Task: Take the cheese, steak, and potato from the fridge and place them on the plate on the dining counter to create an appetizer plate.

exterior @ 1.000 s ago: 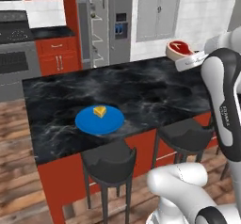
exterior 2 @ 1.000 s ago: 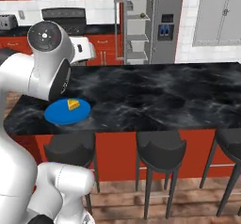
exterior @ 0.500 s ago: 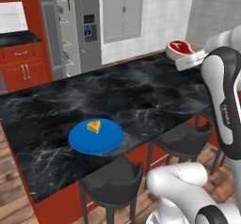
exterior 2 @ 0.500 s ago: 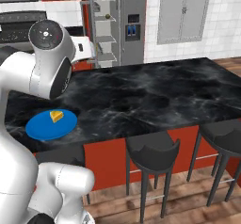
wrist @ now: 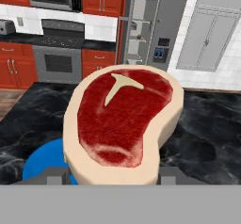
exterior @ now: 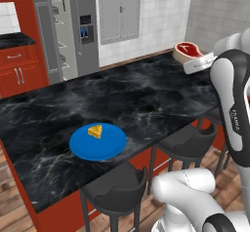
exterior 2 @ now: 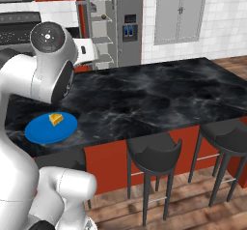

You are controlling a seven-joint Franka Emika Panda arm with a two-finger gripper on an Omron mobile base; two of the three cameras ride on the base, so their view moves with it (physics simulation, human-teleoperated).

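Claw (wrist: pixel 110 180) grips the steak (wrist: pixel 123 122), held high above the bench (exterior: pixel 146 94). Cheese (exterior: pixel 95 131) already sits on the blue plate (exterior: pixel 105 148). Best bring the slab down over the plate's bare side, clear of the wedge, then release low.

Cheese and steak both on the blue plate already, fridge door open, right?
Not quite. Only the cheese sits on the plate; the steak is held in the gripper above the dining counter, as the left base view shows. The fridge door is open, its shelves visible.
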